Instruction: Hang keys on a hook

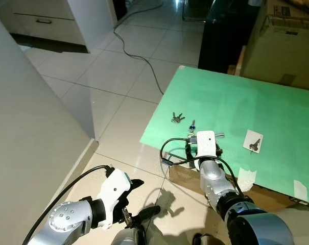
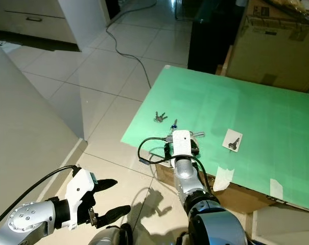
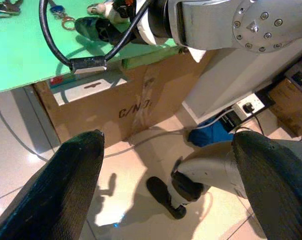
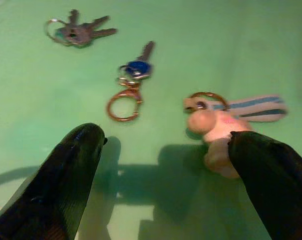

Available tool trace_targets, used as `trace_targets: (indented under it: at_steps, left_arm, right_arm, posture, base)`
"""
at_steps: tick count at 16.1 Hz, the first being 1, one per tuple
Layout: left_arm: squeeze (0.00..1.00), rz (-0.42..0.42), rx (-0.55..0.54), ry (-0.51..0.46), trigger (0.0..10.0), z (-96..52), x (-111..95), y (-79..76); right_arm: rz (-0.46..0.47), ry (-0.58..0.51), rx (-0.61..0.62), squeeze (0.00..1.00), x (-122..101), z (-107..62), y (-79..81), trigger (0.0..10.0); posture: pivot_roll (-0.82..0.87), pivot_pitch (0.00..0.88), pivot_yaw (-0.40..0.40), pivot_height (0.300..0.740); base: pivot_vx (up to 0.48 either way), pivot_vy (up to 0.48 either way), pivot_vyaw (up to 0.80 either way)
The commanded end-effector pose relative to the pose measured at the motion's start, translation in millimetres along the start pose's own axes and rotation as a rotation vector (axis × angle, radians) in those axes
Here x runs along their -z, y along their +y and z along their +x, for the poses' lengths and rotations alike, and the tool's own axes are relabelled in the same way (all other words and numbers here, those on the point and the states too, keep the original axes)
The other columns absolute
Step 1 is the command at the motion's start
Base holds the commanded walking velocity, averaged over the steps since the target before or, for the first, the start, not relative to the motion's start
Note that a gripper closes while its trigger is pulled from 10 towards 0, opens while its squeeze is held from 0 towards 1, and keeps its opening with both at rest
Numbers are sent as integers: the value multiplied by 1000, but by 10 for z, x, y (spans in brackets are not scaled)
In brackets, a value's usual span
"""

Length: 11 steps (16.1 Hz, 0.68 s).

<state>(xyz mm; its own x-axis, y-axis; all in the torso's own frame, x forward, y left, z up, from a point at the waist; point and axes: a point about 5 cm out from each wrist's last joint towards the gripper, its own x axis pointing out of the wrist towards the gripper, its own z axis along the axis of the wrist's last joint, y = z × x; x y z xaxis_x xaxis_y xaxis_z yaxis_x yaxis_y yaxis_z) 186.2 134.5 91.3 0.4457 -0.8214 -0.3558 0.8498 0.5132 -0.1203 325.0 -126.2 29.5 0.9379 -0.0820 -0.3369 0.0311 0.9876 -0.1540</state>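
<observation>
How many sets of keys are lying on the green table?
3: a silver bunch farthest from the right gripper, a blue-headed key on a gold ring in the middle, and a pink figure keychain nearest the fingers. More may be hidden under the arm.

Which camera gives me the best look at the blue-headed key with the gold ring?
The right wrist view: the blue-headed key lies sharp and large on the green table, ahead of the right gripper, jaws open. Both eye views show it as a small speck; the left wrist view catches it at the frame edge.
</observation>
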Motion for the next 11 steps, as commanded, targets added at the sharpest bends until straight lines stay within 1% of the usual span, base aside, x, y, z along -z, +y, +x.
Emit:
trace_targets:
  at_steps: [1, 4, 5, 8, 9, 10, 11]
  left_arm:
    - [0, 0, 11, 2, 10000, 11, -8, -32]
    - [0, 0, 18, 2, 10000, 32, -9, -36]
    - [0, 0, 19, 3, 10000, 36, -6, -40]
    - [0, -4, 14, 3, 10000, 44, -5, -47]
    - [0, -4, 10, 1, 10000, 42, -6, -47]
    - [0, -4, 4, 0, 10000, 38, -5, -41]
    - [0, -4, -1, 0, 10000, 36, -5, -36]
  right_arm:
    - [-8, 22, 16, 0, 90, -32, -9, 10000]
    - [-17, 27, 43, 0, 99, -23, -88, 10000]
    - [-2, 44, 47, 0, 101, -12, -116, 10000]
    - [31, 102, 10, 0, 114, 0, -70, 10000]
    - [42, 120, 9, 0, 126, 1, -69, 8078]
    - [58, 136, 12, 0, 134, 4, -76, 0]
    - [64, 143, 11, 0, 130, 9, -79, 0]
  posture:
    - [163, 212, 116, 740]
    - [153, 214, 119, 740]
    - [156, 214, 118, 740]
    - [171, 212, 111, 740]
    - [177, 211, 107, 740]
    - [180, 210, 103, 740]
    - [184, 211, 101, 740]
  base:
    - [0, 0, 0]
    - [0, 0, 0]
    - [0, 0, 0]
    - [0, 0, 0]
    - [0, 0, 0]
    - [0, 0, 0]
    - [0, 0, 0]
